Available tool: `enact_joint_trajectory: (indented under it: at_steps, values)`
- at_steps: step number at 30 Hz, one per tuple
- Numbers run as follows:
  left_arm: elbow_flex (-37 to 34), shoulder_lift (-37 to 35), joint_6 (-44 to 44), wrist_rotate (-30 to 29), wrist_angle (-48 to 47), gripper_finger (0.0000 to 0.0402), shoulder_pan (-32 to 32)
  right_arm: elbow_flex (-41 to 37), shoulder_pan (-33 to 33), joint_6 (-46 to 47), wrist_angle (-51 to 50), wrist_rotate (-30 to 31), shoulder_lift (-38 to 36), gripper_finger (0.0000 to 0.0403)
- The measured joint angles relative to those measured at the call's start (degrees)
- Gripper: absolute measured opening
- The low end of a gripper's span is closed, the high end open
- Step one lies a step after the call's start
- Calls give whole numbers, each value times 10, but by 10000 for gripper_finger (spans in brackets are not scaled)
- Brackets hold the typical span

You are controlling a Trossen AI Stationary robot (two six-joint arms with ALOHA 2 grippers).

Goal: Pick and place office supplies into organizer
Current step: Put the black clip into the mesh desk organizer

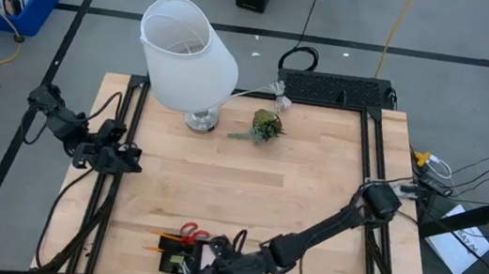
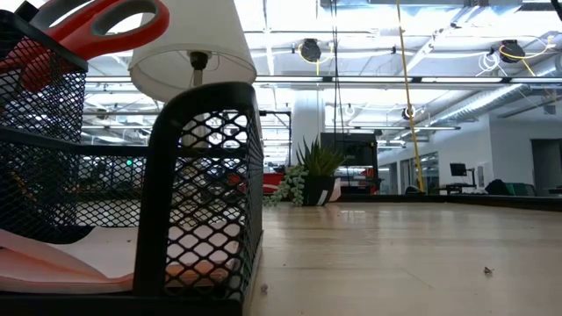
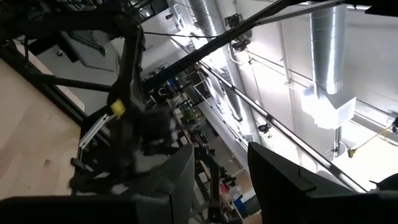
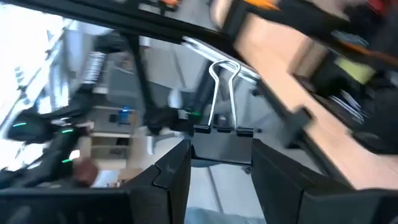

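Two arms share the table: the right gripper (image 4: 221, 163) pinches a black binder clip (image 4: 222, 132), apparently above the organizer (image 1: 179, 261) at six o'clock, ready to drop it; the left gripper (image 3: 221, 180), half-parted and empty, waits at nine o'clock.

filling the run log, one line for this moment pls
right gripper: shut on binder clip, above organizer | left gripper: idle, open, table's left edge | scissors: in organizer
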Motion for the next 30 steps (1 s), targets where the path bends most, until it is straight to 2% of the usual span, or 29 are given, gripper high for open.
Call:
enact_joint_trajectory:
  at_steps: [4, 8, 13, 18, 23, 30]
  values:
    - [0, 0, 2, 12, 0, 152, 0, 27, -1, 42, -1, -26, 49, 142]
    - [0, 0, 2, 15, -5, 152, 0, 75, -10, 87, -5, -91, 99, 142]
    - [0, 0, 1, 15, -7, 152, 0, 130, -21, 103, -41, -72, 131, 142]
    - [0, 0, -7, 15, -9, 152, 0, 141, -26, 199, -119, -74, 133, 142]
    - [0, 0, -10, 15, -8, 152, 0, 141, -27, 228, -120, -73, 132, 151]
    - [0, 0, -10, 10, -8, 152, 0, 141, -31, 232, -98, -69, 133, 187]
